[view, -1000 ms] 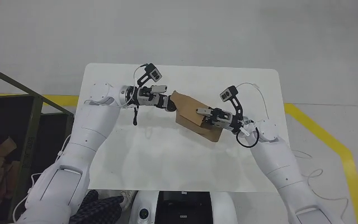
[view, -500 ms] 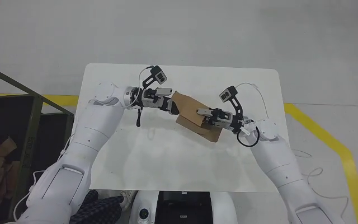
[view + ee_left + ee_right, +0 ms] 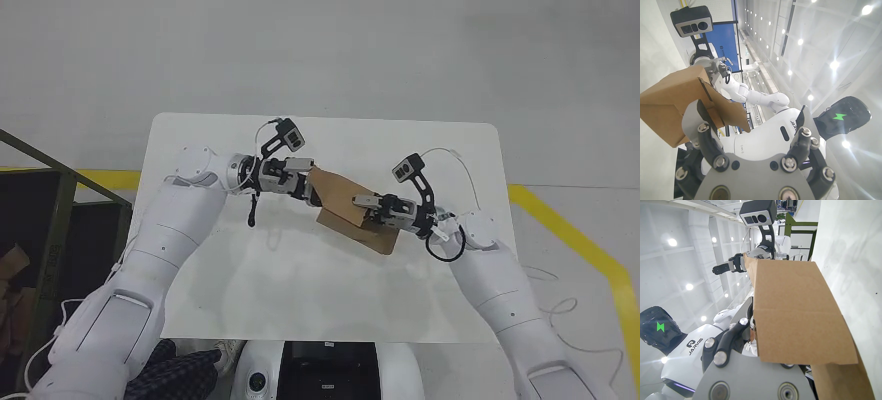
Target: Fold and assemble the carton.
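Carton (image 3: 345,205): plain kraft brown all over, no print. Cut edges show a paler corrugated line; fold creases run a shade darker.

Counter (image 3: 250,290): flat white, unpatterned, with a tiny dark speck or two in the right wrist view.

Left gripper (image 3: 751,106): jaws black-padded with pale grey backs, black links, silver-grey base plate, bright metal screw heads.

Right gripper (image 3: 362,204): black links over the same silver-grey plate.

Floor (image 3: 320,60): light grey, with a yellow stripe (image 3: 565,220) showing on either side of the counter.

Frame (image 3: 45,175) at the robot's left: dark olive green, with brown cardboard scraps (image 3: 12,265) inside.
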### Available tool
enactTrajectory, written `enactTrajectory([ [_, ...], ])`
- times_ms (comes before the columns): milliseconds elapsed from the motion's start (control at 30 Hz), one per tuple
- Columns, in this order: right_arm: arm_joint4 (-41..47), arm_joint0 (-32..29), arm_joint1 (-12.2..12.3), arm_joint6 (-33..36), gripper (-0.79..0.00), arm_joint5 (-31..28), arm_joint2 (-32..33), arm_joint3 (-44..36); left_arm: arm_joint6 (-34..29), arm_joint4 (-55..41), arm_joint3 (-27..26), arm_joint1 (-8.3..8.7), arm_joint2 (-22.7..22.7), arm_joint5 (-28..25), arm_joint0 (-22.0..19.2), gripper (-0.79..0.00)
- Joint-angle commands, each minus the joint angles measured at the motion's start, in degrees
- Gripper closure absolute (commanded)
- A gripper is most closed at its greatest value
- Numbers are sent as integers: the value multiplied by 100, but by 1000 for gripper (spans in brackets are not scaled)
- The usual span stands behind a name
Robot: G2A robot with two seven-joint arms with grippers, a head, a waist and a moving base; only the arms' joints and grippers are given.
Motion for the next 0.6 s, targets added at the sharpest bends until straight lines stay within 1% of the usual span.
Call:
enactTrajectory([
  [0,23,-4,4,37,0,6,17,6,0,-22,70,28,-77,-60,-6,-785],
  [233,29,-4,29,125,0,24,112,71,0,42,89,164,-476,-198,80,-785],
  [333,-195,2,53,37,0,-16,152,67,45,222,20,221,-631,-326,104,-785],
  [500,-289,-48,86,105,0,30,207,-35,371,1203,-365,315,-694,-708,78,-785],
  [567,-314,-54,101,237,0,106,211,-85,633,1730,-547,352,-678,-970,49,-785],
])
